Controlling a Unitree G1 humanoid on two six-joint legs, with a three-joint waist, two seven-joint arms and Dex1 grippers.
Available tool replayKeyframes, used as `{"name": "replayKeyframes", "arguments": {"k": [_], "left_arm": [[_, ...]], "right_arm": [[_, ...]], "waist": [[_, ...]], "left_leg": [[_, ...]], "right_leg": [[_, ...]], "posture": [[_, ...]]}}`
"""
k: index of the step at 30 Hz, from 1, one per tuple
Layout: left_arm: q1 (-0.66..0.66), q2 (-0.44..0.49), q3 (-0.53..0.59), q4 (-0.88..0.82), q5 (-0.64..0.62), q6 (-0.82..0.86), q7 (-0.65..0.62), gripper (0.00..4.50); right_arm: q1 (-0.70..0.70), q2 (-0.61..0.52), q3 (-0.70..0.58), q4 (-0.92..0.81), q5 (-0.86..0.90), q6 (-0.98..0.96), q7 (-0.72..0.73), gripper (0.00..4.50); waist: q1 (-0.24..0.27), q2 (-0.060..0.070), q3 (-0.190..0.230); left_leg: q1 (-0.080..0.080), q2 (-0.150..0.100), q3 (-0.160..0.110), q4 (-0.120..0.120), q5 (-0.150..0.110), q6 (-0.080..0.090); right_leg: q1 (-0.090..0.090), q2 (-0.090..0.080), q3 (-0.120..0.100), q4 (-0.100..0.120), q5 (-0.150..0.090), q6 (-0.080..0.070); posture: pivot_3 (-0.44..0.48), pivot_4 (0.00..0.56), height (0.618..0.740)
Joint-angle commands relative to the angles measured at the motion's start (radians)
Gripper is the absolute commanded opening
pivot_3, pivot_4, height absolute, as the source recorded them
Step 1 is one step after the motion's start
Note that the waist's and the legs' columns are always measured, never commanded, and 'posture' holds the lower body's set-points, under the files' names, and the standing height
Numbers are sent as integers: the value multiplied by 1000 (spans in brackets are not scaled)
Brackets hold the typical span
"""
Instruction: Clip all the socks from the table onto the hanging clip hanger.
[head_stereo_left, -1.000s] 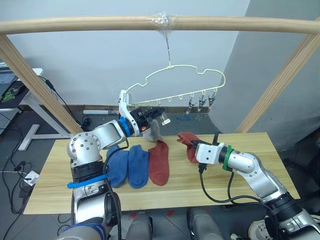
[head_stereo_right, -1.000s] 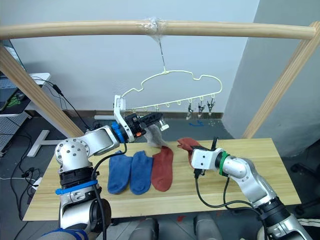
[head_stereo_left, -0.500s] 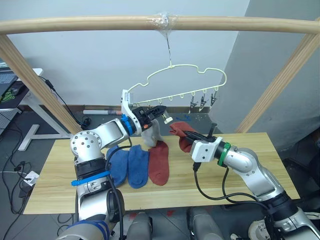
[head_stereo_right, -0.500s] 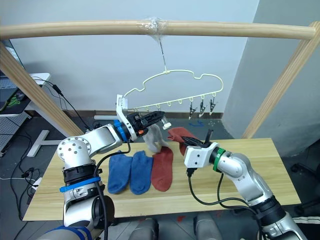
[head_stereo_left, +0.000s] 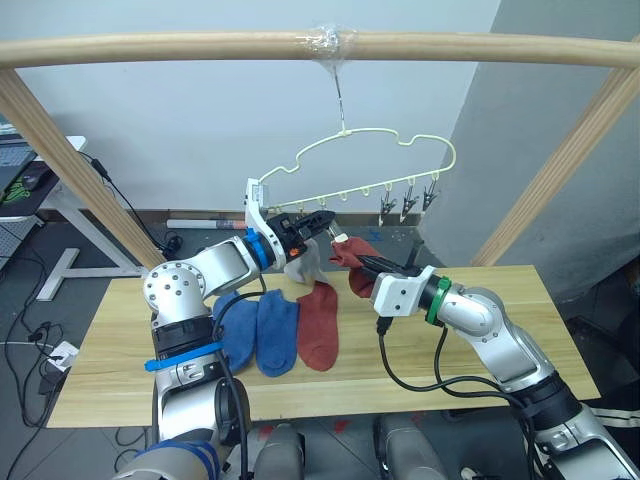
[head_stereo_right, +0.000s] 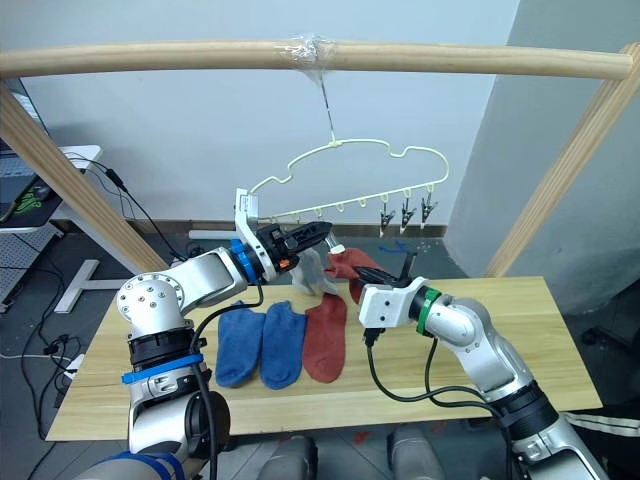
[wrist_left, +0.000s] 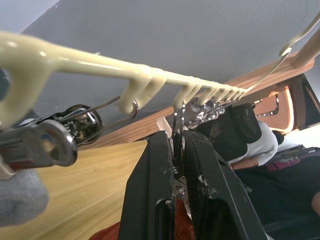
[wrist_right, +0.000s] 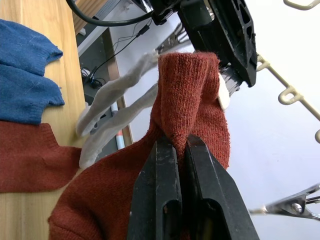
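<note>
Long rectangular table (head_stereo_left: 470, 350) of light natural wood planks: carries three flat socks.

Rounded wooden pole frame (head_stereo_left: 200, 47): spans above the table; the hanger's hook hangs from its taped middle.

Thin pale yellow-green wire clip hanger (head_stereo_left: 375, 165) with wavy outline: hangs over the table's far edge; three dark metal clips (head_stereo_left: 405, 203) dangle free near its right end.

Two blue knit ankle socks (head_stereo_left: 258, 330): side by side on the table, touching.

Rust-red knit ankle sock, lying (head_stereo_left: 318, 322): just right of the blue pair.

Rust-red knit ankle sock, lifted (wrist_right: 190, 130): pinched in a fold by the right gripper (wrist_right: 174, 145), fingers closed tight on it, held up beside the left gripper.

Light grey knit socks (head_stereo_left: 305, 262): hanging below the left gripper.

Left gripper (wrist_left: 172, 150): at the hanger's lower rail, fingers nearly together, squeezing a metal clip (wrist_left: 177, 125).
</note>
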Motion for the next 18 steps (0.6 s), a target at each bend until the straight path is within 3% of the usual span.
{"name": "replayKeyframes", "arguments": {"k": [1, 18], "left_arm": [[-16, -2, 2, -17, -40, -7, 8, 44], [-20, -2, -21, -10, -61, -21, 15, 44]], "right_arm": [[-7, -2, -2, -17, 5, -22, 6, 54], [-19, 11, 1, -6, -1, -20, 8, 54]], "waist": [[0, 0, 0], [0, 0, 0]], "left_leg": [[0, 0, 0, 0, 0, 0], [0, 0, 0, 0, 0, 0]], "right_leg": [[0, 0, 0, 0, 0, 0], [0, 0, 0, 0, 0, 0]], "posture": [[9, 163, 740], [3, 161, 740]]}}
